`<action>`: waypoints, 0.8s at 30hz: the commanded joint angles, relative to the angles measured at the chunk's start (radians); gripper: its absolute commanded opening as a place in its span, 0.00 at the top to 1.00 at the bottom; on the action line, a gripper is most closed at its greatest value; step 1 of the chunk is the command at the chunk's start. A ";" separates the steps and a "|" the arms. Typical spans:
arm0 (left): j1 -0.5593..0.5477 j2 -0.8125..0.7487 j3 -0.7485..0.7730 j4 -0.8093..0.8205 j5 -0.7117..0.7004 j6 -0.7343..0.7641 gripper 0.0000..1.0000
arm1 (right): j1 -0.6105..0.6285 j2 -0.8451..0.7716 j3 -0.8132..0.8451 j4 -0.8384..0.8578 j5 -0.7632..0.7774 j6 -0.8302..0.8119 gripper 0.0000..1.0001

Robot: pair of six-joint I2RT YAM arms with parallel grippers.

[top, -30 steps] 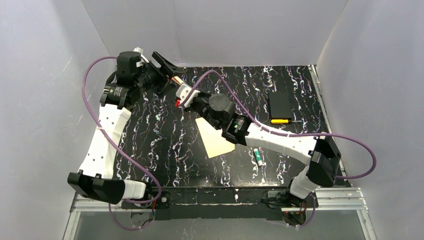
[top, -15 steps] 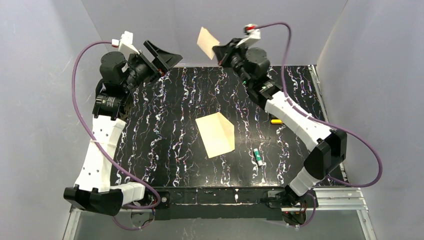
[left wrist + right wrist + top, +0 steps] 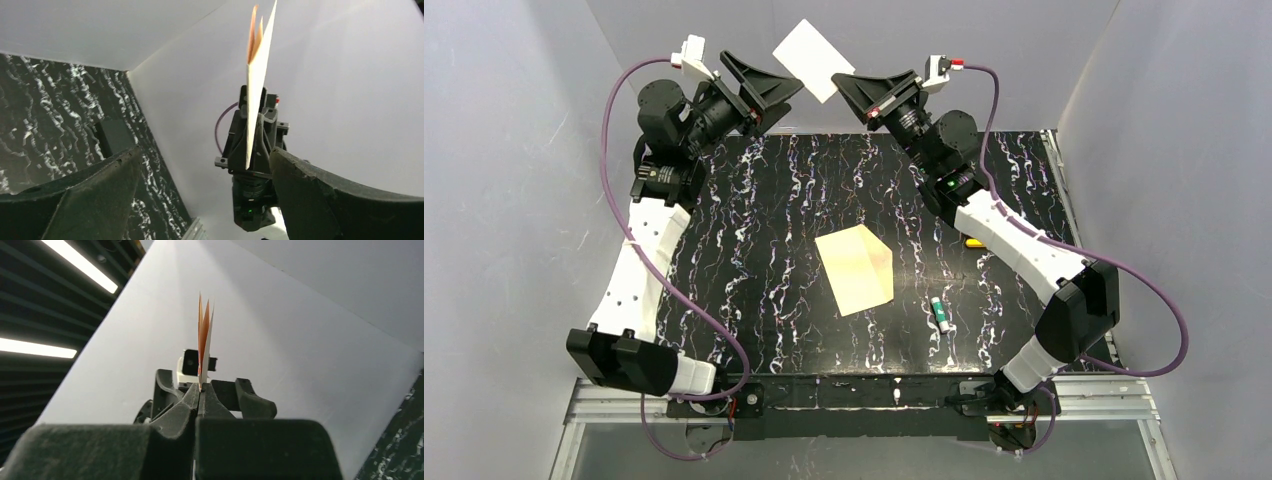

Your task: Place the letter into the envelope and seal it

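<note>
The letter (image 3: pixel 809 58), pinched at one edge by the right gripper (image 3: pixel 839 80), has been swung up beside the raised, spread-fingered left gripper (image 3: pixel 779 98), a handover being likely, while the envelope (image 3: pixel 854 270) is left lying well below both, empty.

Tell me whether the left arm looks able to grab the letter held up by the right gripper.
Probably yes. The left gripper is open and faces the letter, which the right gripper holds in the air; nothing stands between them.
</note>
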 commanded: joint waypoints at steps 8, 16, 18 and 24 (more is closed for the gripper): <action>0.003 0.057 0.070 0.292 0.088 -0.212 0.39 | 0.003 0.022 0.000 0.127 -0.051 0.166 0.99; 0.005 0.054 0.037 0.294 0.101 -0.192 0.95 | 0.004 0.044 0.029 0.099 -0.117 0.106 0.99; 0.006 0.055 0.031 0.294 0.113 -0.166 1.00 | 0.004 0.045 0.027 0.099 -0.139 0.079 0.95; 0.021 0.039 -0.015 0.294 0.199 -0.093 1.00 | -0.023 -0.031 -0.050 0.053 -0.206 -0.097 0.07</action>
